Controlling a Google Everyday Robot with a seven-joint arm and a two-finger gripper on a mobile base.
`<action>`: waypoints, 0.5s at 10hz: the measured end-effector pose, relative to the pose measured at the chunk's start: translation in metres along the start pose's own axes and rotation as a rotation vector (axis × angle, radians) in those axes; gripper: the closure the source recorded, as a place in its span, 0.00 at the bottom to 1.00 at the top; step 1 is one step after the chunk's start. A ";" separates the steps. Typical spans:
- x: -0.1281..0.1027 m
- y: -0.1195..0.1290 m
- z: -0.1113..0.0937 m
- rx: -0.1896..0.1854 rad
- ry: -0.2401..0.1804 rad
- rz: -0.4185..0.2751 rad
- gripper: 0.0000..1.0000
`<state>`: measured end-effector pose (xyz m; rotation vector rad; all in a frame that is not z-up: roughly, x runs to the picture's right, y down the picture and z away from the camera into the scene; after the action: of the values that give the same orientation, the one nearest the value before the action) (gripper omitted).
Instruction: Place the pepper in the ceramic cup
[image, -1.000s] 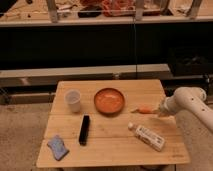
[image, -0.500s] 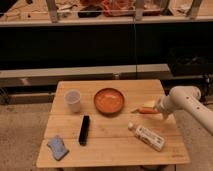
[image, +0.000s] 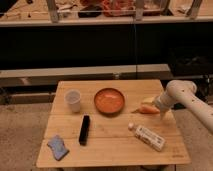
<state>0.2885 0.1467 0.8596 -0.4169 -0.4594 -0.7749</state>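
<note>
Camera view: pepper (image: 145, 110) just beside jaws

Blurred hand (image: 151, 103) beside pepper (image: 144, 110)

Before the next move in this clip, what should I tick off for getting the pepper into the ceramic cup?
1. The gripper is at the pepper, right of the orange plate: ok.
2. The pepper is secured and lifted: not ok.
3. The ceramic cup is upright, mouth open: ok.
4. The pepper is in the cup: not ok; the cup stands left of the plate.
5. The carry height clears the plate, which lies between pepper and cup: cannot tell.
</note>
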 end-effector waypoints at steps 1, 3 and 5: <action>0.001 0.001 0.001 -0.020 0.022 0.036 0.20; 0.004 0.004 0.002 -0.043 0.041 0.086 0.20; 0.008 0.003 0.018 -0.080 0.030 0.136 0.20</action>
<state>0.2919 0.1535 0.8779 -0.5049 -0.3686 -0.6679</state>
